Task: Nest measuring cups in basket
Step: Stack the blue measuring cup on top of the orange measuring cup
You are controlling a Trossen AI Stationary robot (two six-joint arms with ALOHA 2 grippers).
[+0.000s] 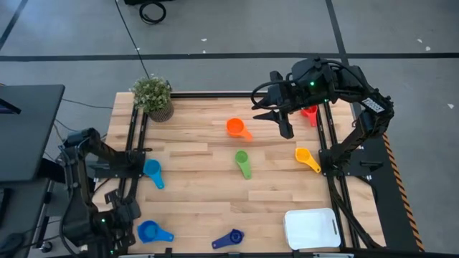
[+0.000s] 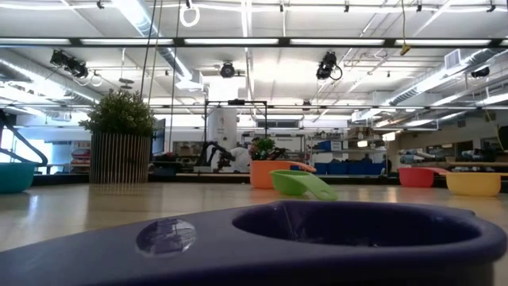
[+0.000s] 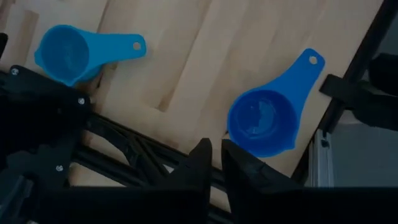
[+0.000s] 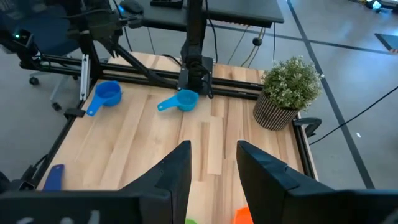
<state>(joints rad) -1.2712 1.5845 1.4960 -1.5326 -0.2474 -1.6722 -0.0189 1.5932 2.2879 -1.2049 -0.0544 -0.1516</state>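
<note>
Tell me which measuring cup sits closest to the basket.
The dark blue cup, at the table's near edge just left of the white basket; the yellow, green and others lie farther away.

No legible text, labels or numbers anywhere.

Bright, even overhead light in all views but the dim left wrist view.
Long ceiling light strips (image 2: 238, 41) glare white in the low view, and the wooden bench (image 1: 215, 193) under them shows only soft, short shadows beside the cups. In the low view the dark blue measuring cup (image 2: 317, 238) sits right against the lens and is slightly soft, while the far room stays fairly sharp. The left tool (image 3: 214, 163) fingers show dark and soft-edged in the left wrist view.
</note>
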